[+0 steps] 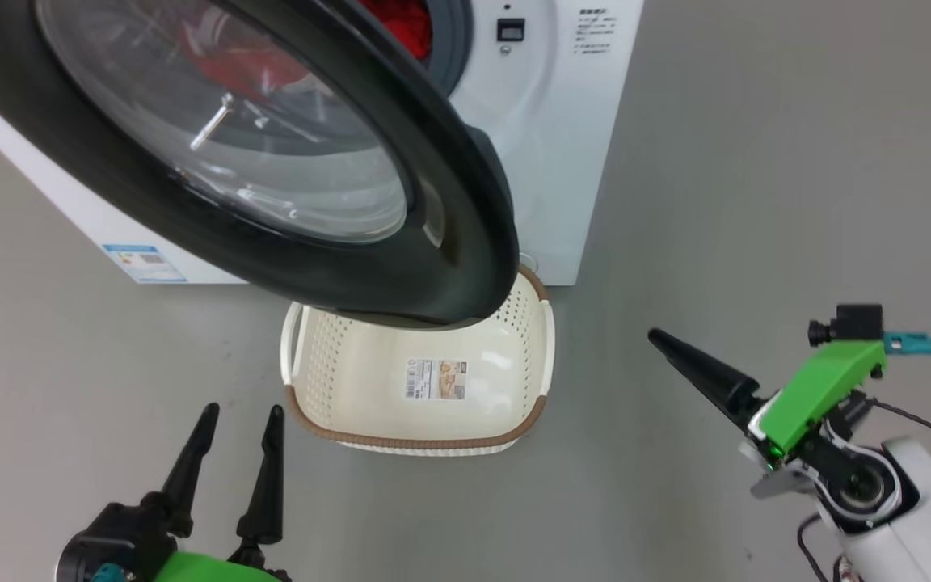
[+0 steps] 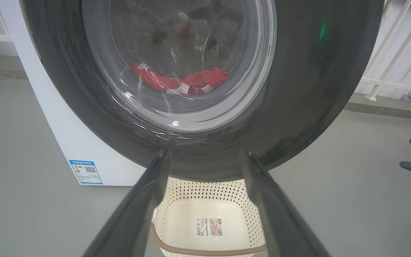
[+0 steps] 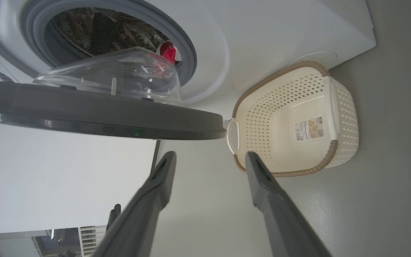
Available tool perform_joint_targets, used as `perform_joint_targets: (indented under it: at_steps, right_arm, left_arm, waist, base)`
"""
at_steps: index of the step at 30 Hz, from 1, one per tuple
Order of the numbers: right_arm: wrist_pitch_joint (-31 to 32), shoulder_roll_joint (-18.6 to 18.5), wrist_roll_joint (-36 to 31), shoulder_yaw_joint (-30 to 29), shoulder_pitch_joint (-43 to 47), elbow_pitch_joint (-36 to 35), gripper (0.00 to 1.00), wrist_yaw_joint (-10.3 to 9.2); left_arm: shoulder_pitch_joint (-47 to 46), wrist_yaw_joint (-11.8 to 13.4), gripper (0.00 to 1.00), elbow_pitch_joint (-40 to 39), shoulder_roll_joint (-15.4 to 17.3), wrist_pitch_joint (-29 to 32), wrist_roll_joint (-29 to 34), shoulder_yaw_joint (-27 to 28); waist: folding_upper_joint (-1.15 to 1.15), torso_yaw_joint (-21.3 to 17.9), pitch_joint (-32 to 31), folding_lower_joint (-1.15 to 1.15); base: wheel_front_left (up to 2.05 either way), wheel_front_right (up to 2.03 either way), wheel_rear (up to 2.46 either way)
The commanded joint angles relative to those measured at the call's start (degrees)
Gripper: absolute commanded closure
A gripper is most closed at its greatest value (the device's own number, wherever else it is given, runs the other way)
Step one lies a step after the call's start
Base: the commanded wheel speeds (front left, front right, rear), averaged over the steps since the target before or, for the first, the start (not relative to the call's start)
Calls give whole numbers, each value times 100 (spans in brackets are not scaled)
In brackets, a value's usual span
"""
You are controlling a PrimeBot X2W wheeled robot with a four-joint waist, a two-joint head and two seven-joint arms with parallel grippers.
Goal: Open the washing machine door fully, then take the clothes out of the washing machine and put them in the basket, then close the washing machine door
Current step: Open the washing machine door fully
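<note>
Left end effector (image 1: 243, 410), spread and empty, faces the part-open washing machine door (image 1: 465, 242); right end effector (image 1: 663, 343) lies right of its free edge.
Left wrist view: clothes (image 2: 180, 80) behind the glass.
Right wrist view: fingers spread, door edge-on, free edge just ahead, basket (image 3: 344, 110) beside.

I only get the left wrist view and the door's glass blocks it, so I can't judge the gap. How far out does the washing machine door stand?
Observer: The right wrist view catches the washing machine door edge-on, standing well out from the washing machine, the drum mouth uncovered.
Operator: Is the right hand on it?
Observer: No. The right hand is open and empty; the head view puts it over bare floor, right of the basket, apart from the door.
</note>
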Motion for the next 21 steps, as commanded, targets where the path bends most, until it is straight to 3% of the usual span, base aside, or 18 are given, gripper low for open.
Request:
perform_joint_targets:
  at_steps: [1,13,21]
  right_arm:
    - [-103,-64,-116,102,80,-163,0,30]
    - [-1840,-457,-1392,997,534,-154,0,30]
    - [-3363,-707,-2082,1760,485,45,0,30]
  left_arm:
    - [4,-32,0,-105,106,-69,55,214]
    - [132,-32,0,-20,92,-69,83,454]
    - [119,-32,0,25,111,-69,101,540]
  waist:
    - [0,-57,-48,0]
    - [0,-315,-193,0]
    - [0,-390,-206,0]
  base:
    - [0,0,0]
    - [0,0,0]
    - [0,0,0]
